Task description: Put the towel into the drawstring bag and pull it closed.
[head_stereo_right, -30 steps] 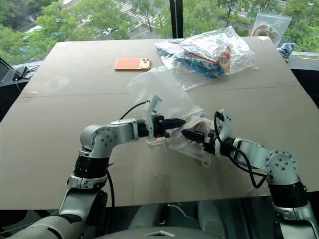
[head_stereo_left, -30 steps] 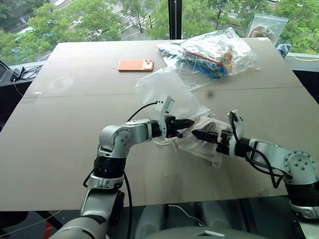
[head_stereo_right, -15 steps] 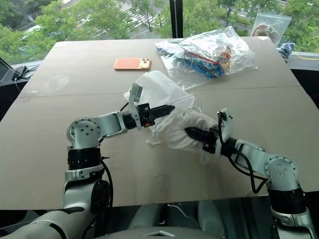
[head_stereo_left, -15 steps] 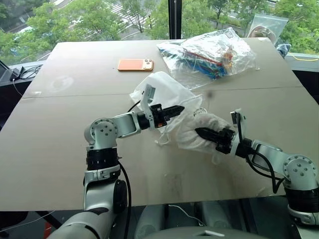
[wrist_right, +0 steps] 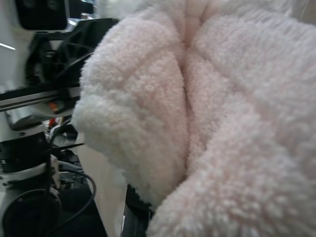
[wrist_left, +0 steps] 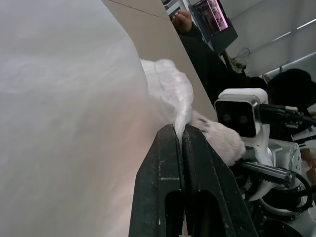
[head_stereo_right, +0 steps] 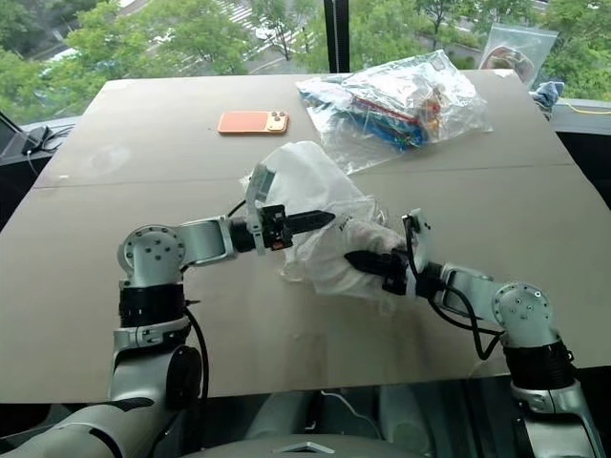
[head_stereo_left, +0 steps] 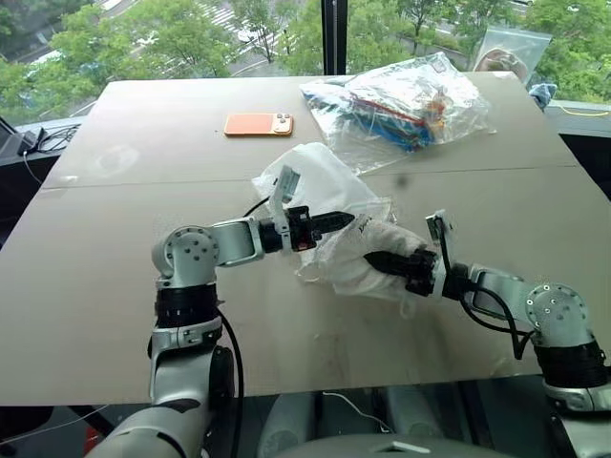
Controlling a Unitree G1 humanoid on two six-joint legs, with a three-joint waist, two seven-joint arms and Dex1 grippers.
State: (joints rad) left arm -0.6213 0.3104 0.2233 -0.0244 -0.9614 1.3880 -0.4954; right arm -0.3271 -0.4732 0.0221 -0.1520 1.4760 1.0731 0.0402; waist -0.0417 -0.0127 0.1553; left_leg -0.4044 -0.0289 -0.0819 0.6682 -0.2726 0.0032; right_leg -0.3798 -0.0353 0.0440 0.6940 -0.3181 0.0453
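The drawstring bag (head_stereo_left: 320,176), thin and white, billows up at the table's middle. My left gripper (head_stereo_left: 346,219) is shut on its edge fabric; the left wrist view shows the black fingers (wrist_left: 168,163) pinching the thin cloth (wrist_left: 74,98). The towel (head_stereo_left: 399,239), fluffy and cream, bunches at the bag's mouth just to the right, partly under the translucent fabric. My right gripper (head_stereo_left: 370,257) is shut on the towel, whose pile (wrist_right: 197,98) sits close against the right wrist camera. How far the towel sits inside the bag is unclear.
An orange phone (head_stereo_left: 259,124) lies at the back left of the table (head_stereo_left: 115,248). A clear plastic bag of colourful items (head_stereo_left: 406,100) sits at the back right, close behind the drawstring bag. Another clear bag (head_stereo_left: 511,48) leans beyond the table's far right corner.
My right gripper closed on the towel and pressed it left against the bag. The left gripper drew the bag's edge up and to the left, and the bag bunched up.
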